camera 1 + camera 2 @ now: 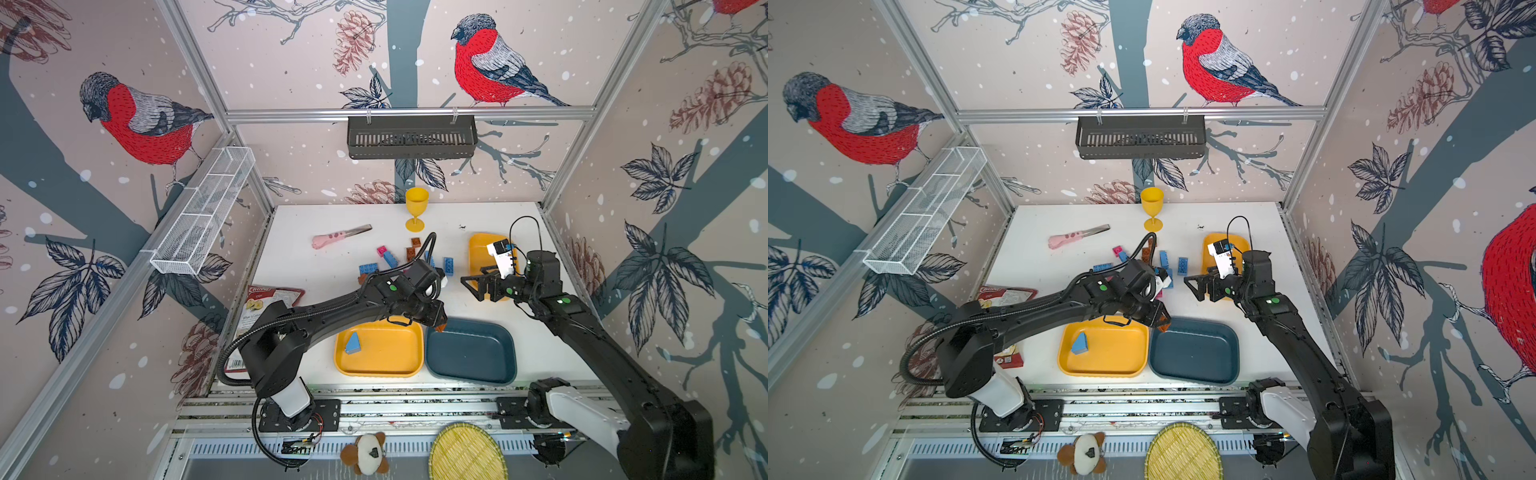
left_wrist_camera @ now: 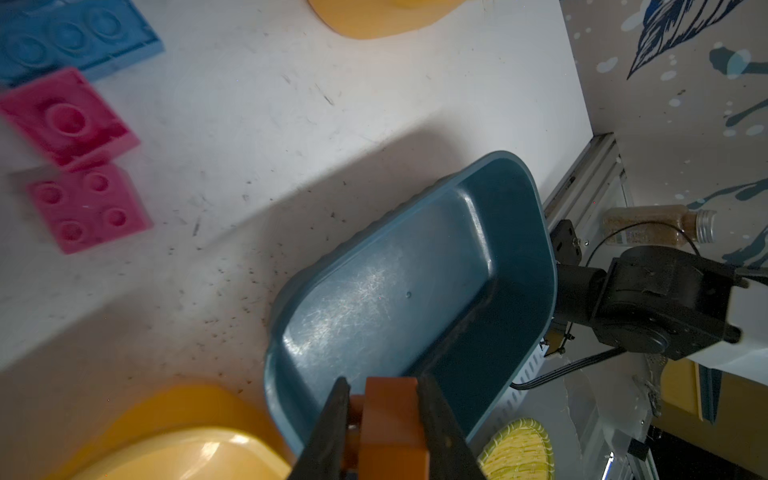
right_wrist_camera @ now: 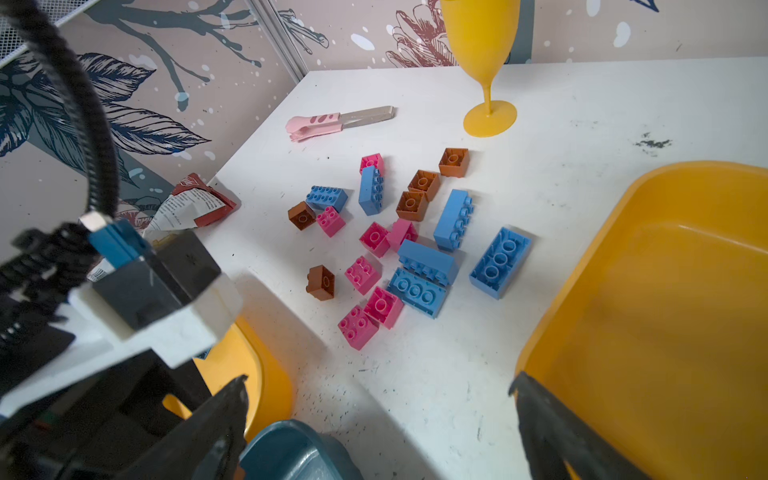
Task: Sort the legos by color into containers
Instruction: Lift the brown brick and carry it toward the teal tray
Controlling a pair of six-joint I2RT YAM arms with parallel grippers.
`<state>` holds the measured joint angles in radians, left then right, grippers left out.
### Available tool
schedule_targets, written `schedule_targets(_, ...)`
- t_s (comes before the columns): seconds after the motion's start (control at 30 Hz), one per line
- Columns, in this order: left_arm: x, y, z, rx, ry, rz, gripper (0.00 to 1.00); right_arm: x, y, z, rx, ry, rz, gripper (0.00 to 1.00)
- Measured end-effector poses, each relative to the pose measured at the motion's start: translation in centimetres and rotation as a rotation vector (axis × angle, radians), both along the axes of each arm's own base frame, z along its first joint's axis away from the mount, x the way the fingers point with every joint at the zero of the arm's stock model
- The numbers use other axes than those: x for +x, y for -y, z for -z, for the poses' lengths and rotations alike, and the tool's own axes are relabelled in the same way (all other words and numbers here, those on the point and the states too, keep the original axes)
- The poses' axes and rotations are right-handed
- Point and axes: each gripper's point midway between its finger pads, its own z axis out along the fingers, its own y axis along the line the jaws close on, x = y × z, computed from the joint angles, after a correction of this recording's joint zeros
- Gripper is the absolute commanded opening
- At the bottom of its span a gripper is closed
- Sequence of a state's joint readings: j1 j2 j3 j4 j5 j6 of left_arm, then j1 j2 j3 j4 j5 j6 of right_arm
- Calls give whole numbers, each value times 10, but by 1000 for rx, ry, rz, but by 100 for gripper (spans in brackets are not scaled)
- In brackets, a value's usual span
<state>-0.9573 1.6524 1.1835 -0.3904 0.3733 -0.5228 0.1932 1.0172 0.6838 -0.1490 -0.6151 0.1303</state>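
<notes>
My left gripper (image 1: pixel 439 326) (image 2: pixel 384 384) is shut on a brown-orange lego (image 2: pixel 388 419), held over the far left corner of the dark teal tray (image 1: pixel 469 353) (image 2: pixel 415 270). Beside that tray, the larger yellow tray (image 1: pixel 390 353) holds a blue wedge (image 1: pixel 353 344). Several loose legos lie mid-table: blue (image 3: pixel 453 220), pink (image 3: pixel 374 239) and brown-orange (image 3: pixel 424 183). My right gripper (image 1: pixel 467 286) (image 3: pixel 378 382) hangs open and holds nothing, between that pile and the smaller yellow tray (image 1: pixel 478 249) (image 3: pixel 665 311).
A yellow goblet (image 1: pixel 415 208) and a pink-handled tool (image 1: pixel 338 237) stand behind the pile. A snack packet (image 1: pixel 266 303) lies at the table's left edge. A white wire basket (image 1: pixel 203 212) hangs on the left wall. A woven plate (image 1: pixel 465 453) and plush toy (image 1: pixel 365 453) lie below the front rail.
</notes>
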Motion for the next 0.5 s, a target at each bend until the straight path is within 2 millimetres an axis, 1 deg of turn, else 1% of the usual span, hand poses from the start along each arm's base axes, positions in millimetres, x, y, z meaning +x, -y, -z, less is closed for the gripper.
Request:
schedule_targets(0.1, -13, 6, 19, 10, -31, 24, 17, -2, 8, 3, -13, -2, 33, 100)
schedule_targets(0.13, -16, 6, 25, 19, -42, 24, 20, -3, 10, 5, -16, -7, 45, 99)
schedule_targets(0.17, -18, 5, 30, 29, -52, 23, 27, -3, 12, 6, -19, -10, 54, 100)
schedule_targets(0.2, -19, 4, 32, 32, -53, 23, 37, -4, 13, 6, -19, -12, 59, 99)
schedule_targets(0.3, -14, 6, 29, 25, -31, 15, 59, -5, 15, 8, -14, -25, 75, 99)
schedule_targets(0.37, -12, 6, 23, 22, -19, 11, 71, -6, 16, 9, -15, -27, 75, 99)
schedule_targets(0.43, -8, 5, 12, 7, -1, 10, 78, -6, 16, 9, -14, -27, 76, 99)
schedule_targets(0.5, 4, -3, 1, 3, 30, -12, 80, -6, 16, 9, -12, -28, 77, 99)
